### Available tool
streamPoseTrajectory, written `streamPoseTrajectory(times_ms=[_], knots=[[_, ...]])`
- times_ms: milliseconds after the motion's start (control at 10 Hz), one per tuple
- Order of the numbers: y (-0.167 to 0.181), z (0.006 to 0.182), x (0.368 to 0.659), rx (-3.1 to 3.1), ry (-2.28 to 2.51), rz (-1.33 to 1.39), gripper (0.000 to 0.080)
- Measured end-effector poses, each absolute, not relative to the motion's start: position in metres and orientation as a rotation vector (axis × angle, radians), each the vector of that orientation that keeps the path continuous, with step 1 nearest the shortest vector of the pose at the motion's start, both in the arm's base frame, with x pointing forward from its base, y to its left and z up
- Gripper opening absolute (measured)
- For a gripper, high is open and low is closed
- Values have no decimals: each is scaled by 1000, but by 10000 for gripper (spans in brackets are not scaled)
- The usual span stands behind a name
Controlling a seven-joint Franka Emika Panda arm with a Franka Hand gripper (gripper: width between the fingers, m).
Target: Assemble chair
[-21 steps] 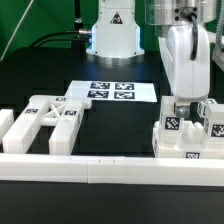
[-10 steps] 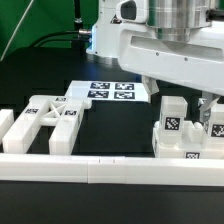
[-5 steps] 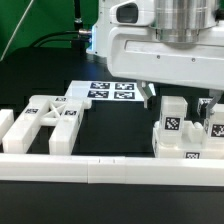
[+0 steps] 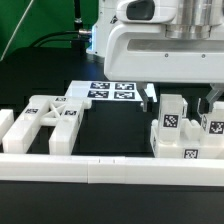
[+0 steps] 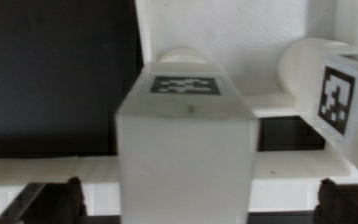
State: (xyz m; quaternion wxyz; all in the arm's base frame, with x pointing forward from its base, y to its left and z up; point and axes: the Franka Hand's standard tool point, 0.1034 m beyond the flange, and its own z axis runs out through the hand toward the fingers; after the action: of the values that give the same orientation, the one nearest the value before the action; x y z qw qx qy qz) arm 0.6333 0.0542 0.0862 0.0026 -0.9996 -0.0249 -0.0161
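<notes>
The chair lies in loose white tagged parts. An upright block (image 4: 174, 117) and a second one (image 4: 213, 126) stand on a low base piece (image 4: 190, 150) at the exterior view's right. My gripper (image 4: 181, 100) hangs over the first block, open, with one dark finger (image 4: 150, 97) on each side of it. In the wrist view that block (image 5: 190, 140) fills the middle, its tag on a side face. The gripper (image 5: 194, 205) straddles it, and there are gaps between the block and the fingertips (image 5: 60, 200). A rounded tagged part (image 5: 341, 90) stands beside it.
A cut-out frame piece (image 4: 50, 122) and a small block (image 4: 5, 125) lie at the exterior view's left. The long white border rail (image 4: 100, 166) runs along the front. The marker board (image 4: 110, 90) lies behind, before the arm's base.
The hand has turned from side-on to broadside over the right-hand parts and settled around the upright block. The jaws opened wider. The right-hand parts have moved slightly.
</notes>
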Motion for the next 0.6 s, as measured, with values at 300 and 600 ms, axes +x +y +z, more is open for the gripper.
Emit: streamPoseTrajectory(times_ms=[300,600], knots=[[48,86,635,-3130,-43,-41,388],[45,86,636,-3131,-36,-62,284]])
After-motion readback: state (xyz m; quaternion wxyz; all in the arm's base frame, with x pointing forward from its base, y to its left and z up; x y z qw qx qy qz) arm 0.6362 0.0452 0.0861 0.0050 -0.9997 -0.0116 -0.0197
